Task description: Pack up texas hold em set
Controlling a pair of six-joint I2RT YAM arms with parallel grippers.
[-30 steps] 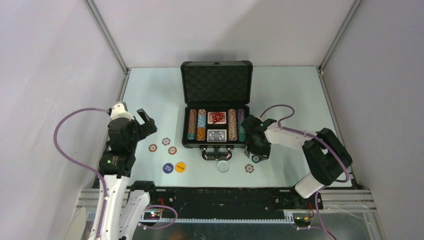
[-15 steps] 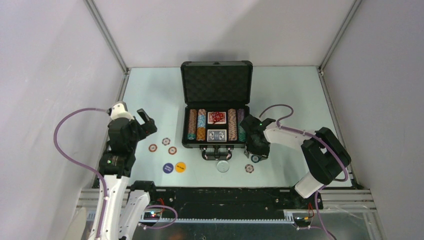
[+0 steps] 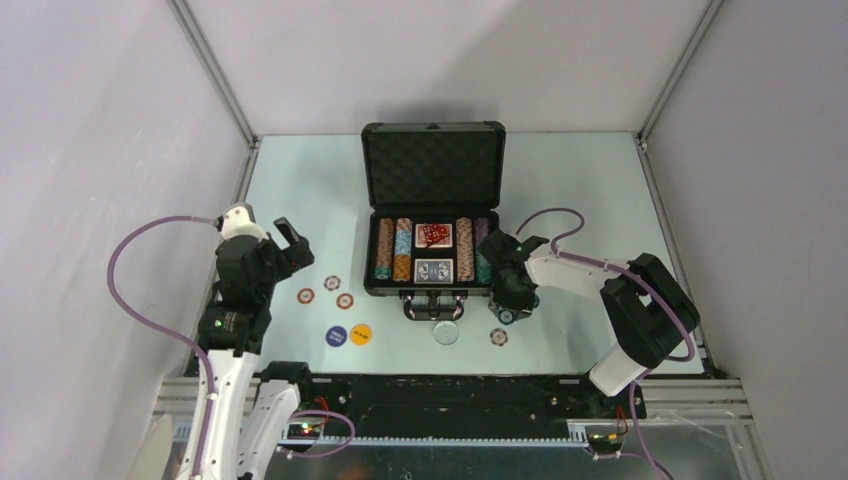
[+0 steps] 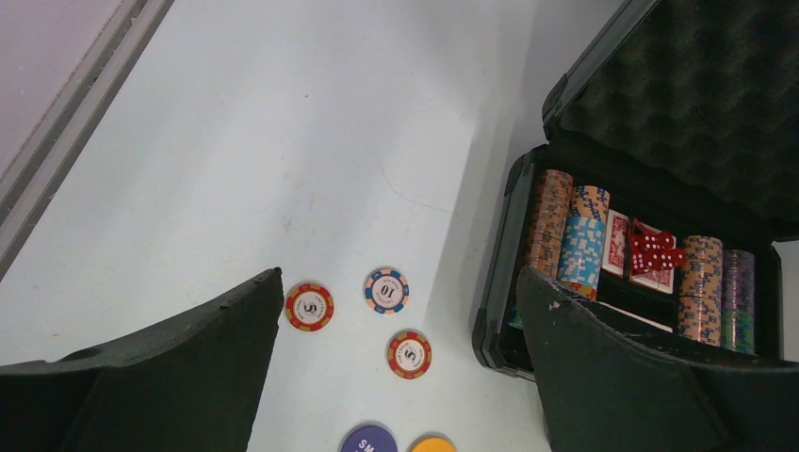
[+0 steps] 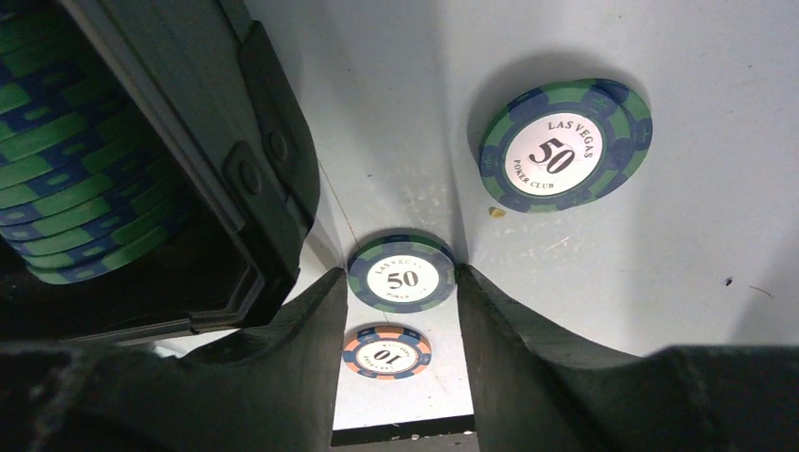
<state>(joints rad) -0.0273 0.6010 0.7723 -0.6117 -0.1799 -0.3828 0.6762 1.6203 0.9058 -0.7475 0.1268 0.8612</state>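
The black case (image 3: 432, 170) lies open at the table's middle, foam lid up. Inside are chip rows (image 3: 393, 250), red dice (image 3: 432, 233) on a red deck, and a blue deck (image 3: 434, 270). My right gripper (image 3: 510, 306) is at the case's right front corner. In the right wrist view it (image 5: 402, 279) is closing on a green-blue 50 chip (image 5: 402, 268), not yet pinched. A second 50 chip (image 5: 565, 143) and a 10 chip (image 5: 387, 350) lie on the table. My left gripper (image 3: 285, 245) is open and empty, above three loose chips (image 4: 386, 290).
A purple button (image 3: 336, 336), a yellow button (image 3: 360, 334) and a clear round button (image 3: 445, 332) lie near the front edge. The case handle (image 3: 433, 306) points at the arms. The black table edge (image 5: 405, 428) is just beyond the 10 chip.
My right gripper has closed slightly, with the 50 chip at its tips. The left arm has not moved.
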